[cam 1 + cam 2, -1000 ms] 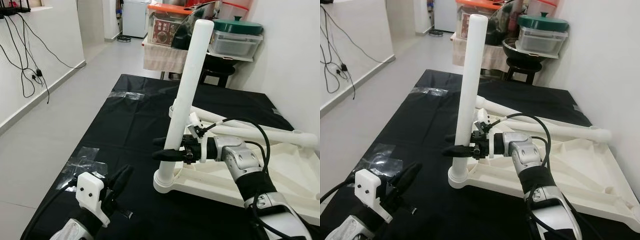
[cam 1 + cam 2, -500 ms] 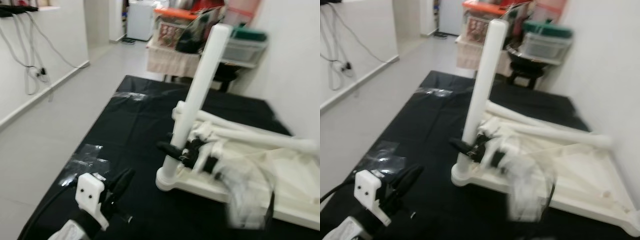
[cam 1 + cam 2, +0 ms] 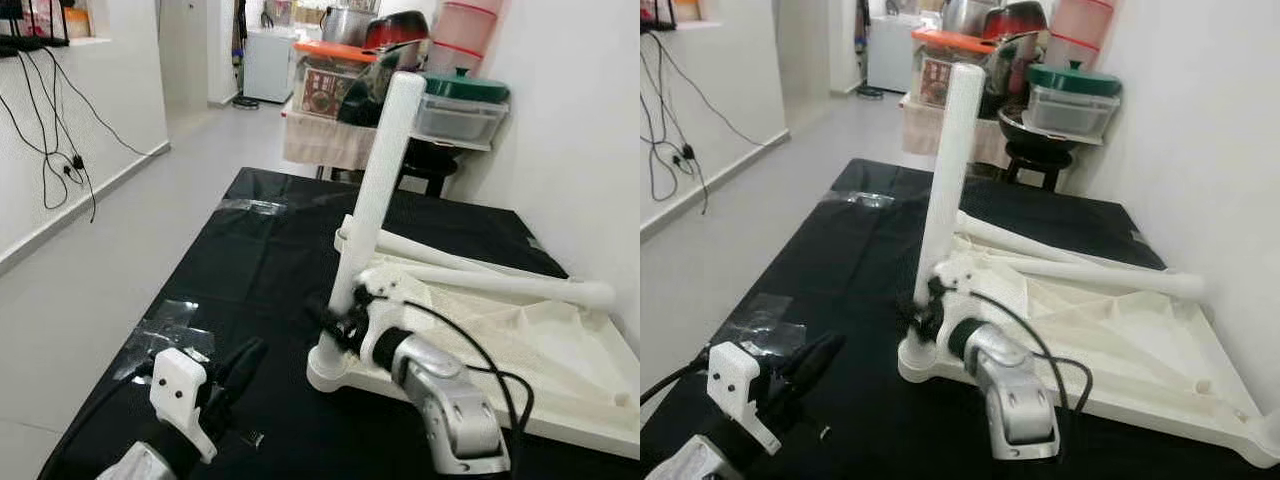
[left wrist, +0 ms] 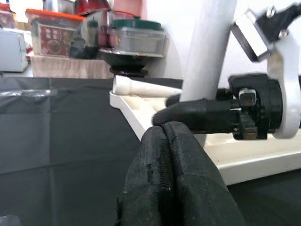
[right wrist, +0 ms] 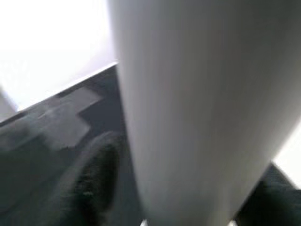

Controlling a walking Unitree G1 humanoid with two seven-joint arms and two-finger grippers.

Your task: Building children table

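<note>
At tabletop corner [image 3: 330, 372], right gripper [image 3: 335, 318] clasps upright leg [image 3: 378, 190]; left gripper [image 3: 240, 362] clenched, idle; next, seat leg firmly

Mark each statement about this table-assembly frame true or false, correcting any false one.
1. The right end effector grips the upright white leg near its base. True.
2. The left end effector holds a second leg. False: its fingers are shut on nothing, low over the black sheet.
3. The tabletop lies underside-up on the sheet. True.
4. Every leg stands upright. False: two other legs lie flat across the tabletop.
5. A green-lidded container sits on the shelf behind. True.
</note>
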